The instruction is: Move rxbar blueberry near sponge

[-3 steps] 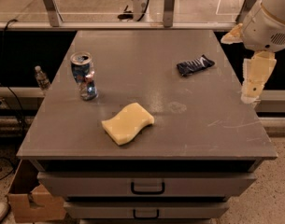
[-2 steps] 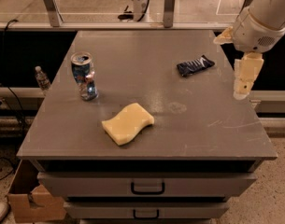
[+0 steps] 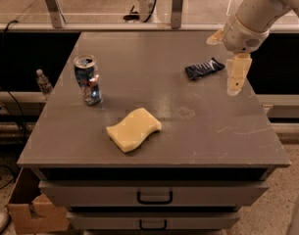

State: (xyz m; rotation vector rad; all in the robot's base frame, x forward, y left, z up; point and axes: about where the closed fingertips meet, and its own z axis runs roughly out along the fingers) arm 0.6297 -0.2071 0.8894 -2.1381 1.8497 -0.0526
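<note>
The rxbar blueberry (image 3: pixel 204 68), a flat bar in a dark wrapper, lies on the grey table (image 3: pixel 154 53) at the back right. The pale yellow sponge (image 3: pixel 134 129) lies near the front middle of the table, well apart from the bar. My gripper (image 3: pixel 222 63) hangs above the table's right side, just right of the bar and not touching it. Its two pale fingers stand apart, one (image 3: pixel 236 75) pointing down and one (image 3: pixel 215 36) further back, with nothing between them.
A crushed blue-silver drink can (image 3: pixel 88 78) stands at the table's left. The table has drawers (image 3: pixel 154 196) in front. A small bottle (image 3: pixel 43 82) stands on a ledge to the left. A cardboard box (image 3: pixel 34 212) sits on the floor at the lower left.
My arm and gripper have moved left and slightly back, from beyond the table's right edge to just beside the bar. The bar, sponge and can have not moved.
</note>
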